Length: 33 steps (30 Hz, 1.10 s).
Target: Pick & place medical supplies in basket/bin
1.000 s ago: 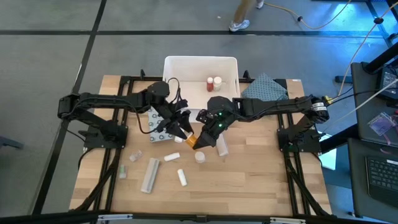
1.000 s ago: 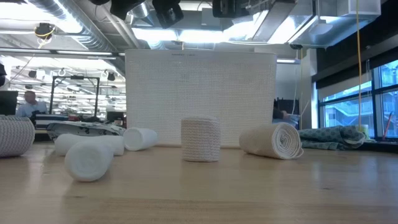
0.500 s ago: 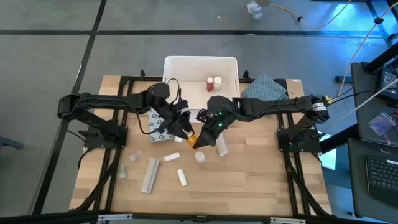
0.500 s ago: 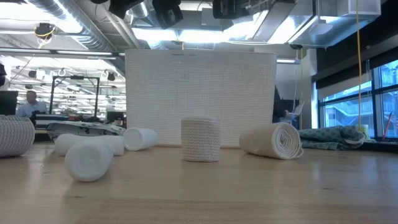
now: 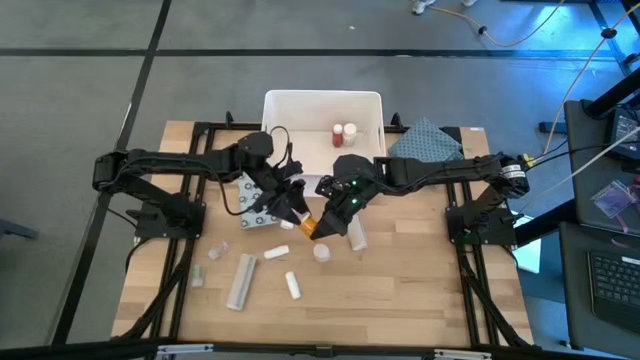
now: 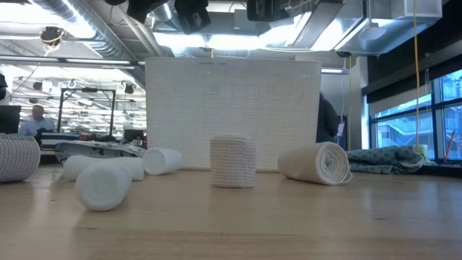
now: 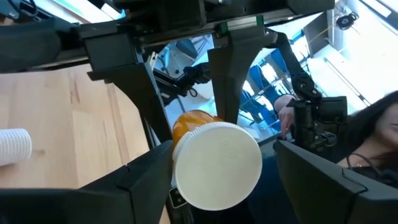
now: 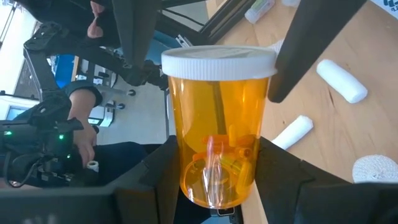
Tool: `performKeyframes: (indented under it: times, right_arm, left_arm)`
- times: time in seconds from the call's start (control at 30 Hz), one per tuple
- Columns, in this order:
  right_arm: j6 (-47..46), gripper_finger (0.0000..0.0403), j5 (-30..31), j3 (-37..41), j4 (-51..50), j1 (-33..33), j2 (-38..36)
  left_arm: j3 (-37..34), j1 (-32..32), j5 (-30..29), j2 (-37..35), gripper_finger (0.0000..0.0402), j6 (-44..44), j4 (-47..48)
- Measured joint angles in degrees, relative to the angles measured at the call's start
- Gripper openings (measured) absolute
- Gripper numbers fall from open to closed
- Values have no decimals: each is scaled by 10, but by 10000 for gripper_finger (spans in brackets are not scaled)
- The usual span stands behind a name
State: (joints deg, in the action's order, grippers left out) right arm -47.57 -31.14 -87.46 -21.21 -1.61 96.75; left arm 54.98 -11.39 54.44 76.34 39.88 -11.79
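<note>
An orange bottle (image 5: 310, 226) with a white cap hangs in the air near the table's middle, between both grippers. My right gripper (image 8: 214, 183) is shut on its orange body. My left gripper (image 7: 217, 171) is open, its fingers standing on either side of the white cap (image 7: 217, 165); a narrow gap shows on one side. The white bin (image 5: 272, 118) stands at the far edge with one red bottle and one white bottle inside. Rolls (image 5: 277, 253) (image 5: 293, 285) (image 5: 322, 253) (image 5: 357, 236), a long pale tube (image 5: 242, 280) and a grey dotted packet (image 5: 250, 208) lie on the table. My right gripper pinches the bottle's orange body near its closed bottom end (image 8: 186, 180) between its two fingers, coming from the table's right. The bottle is lifted clear of the table, and its capped end (image 8: 217, 62) points away from this gripper, toward the left arm.
A blue-grey patterned cloth (image 5: 428, 140) lies right of the bin. Small clear items (image 5: 215, 250) (image 5: 197, 275) sit near the left edge. In the low view the rolls (image 6: 233, 162) (image 6: 316, 163) (image 6: 103, 186) stand in front of the bin's wall (image 6: 232, 94). A person moves in the room behind.
</note>
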Motion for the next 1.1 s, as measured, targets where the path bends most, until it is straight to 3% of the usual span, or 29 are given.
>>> performKeyframes:
  times: [0.3,1.1]
  right_arm:
    - [0,167,0,0,0,7,0]
    - [1,167,0,0,-5,7,0]
  left_arm:
    - [-1,1,-4,0,321,-1,14]
    - [-1,0,5,1,322,30,13]
